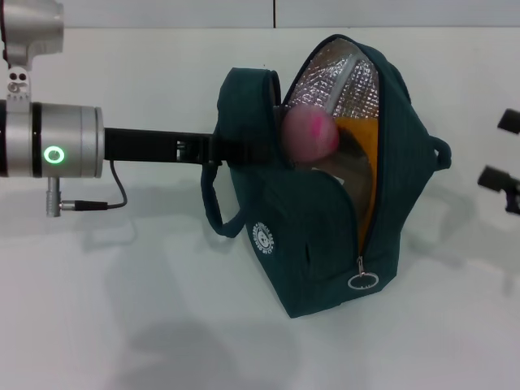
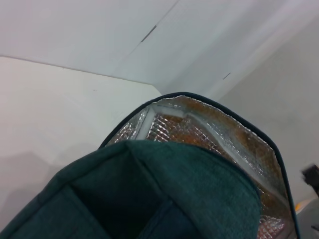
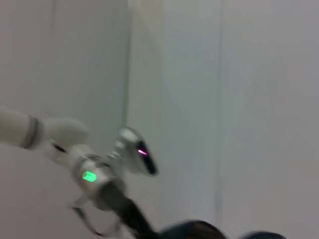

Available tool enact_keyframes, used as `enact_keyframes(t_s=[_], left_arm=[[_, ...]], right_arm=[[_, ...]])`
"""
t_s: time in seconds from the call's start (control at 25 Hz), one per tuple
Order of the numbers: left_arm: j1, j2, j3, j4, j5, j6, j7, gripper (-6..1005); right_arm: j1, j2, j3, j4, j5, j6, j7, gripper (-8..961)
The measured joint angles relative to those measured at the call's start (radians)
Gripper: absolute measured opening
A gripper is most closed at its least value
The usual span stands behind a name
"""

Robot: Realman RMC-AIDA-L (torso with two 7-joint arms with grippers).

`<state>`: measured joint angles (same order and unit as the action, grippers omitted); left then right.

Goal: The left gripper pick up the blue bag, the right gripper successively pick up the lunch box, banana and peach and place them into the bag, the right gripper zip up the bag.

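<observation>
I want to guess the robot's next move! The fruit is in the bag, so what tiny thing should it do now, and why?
Probably the right gripper should reach toward the metal ring zip pull. The peach and banana already sit inside the blue bag, whose mouth gapes open, while the left gripper holds it at the left side.

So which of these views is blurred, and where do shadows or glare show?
Right wrist view: smeared throughout, the left arm soft. Head view: sharp; soft shadows on the table beside the blue bag; its foil lining glints. Left wrist view: near fabric slightly soft.
</observation>
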<state>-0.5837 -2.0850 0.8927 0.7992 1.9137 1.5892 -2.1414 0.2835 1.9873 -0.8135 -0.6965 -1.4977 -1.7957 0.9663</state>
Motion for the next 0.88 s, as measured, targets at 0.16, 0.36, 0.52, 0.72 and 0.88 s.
enact_keyframes(t_s=[0.16, 0.36, 0.52, 0.72, 0.88], left_arm=[[0.001, -0.001, 0.0, 0.0, 0.0, 0.0, -0.003, 66], [0.006, -0.001, 0.0, -0.001, -0.011, 0.0, -0.004, 67], [0.014, -0.001, 0.0, -0.004, -0.022, 0.0, -0.001, 68], [0.012, -0.001, 0.0, -0.005, -0.023, 0.0, 0.0, 70], [0.007, -0.001, 0.001, -0.005, -0.023, 0.0, 0.0, 71]], right_arm=[[-0.006, 0.004, -0.003, 0.009, -0.059, -0.101, 0.0, 695], [0.001, 0.016, -0.007, 0.046, -0.203, -0.116, 0.003, 695], [0.017, 0.017, -0.024, 0.106, -0.242, -0.059, 0.0, 694], [0.059, 0.021, -0.103, 0.17, -0.243, 0.027, 0.0, 694], [0.097, 0.024, -0.165, 0.238, -0.24, 0.082, -0.008, 694]])
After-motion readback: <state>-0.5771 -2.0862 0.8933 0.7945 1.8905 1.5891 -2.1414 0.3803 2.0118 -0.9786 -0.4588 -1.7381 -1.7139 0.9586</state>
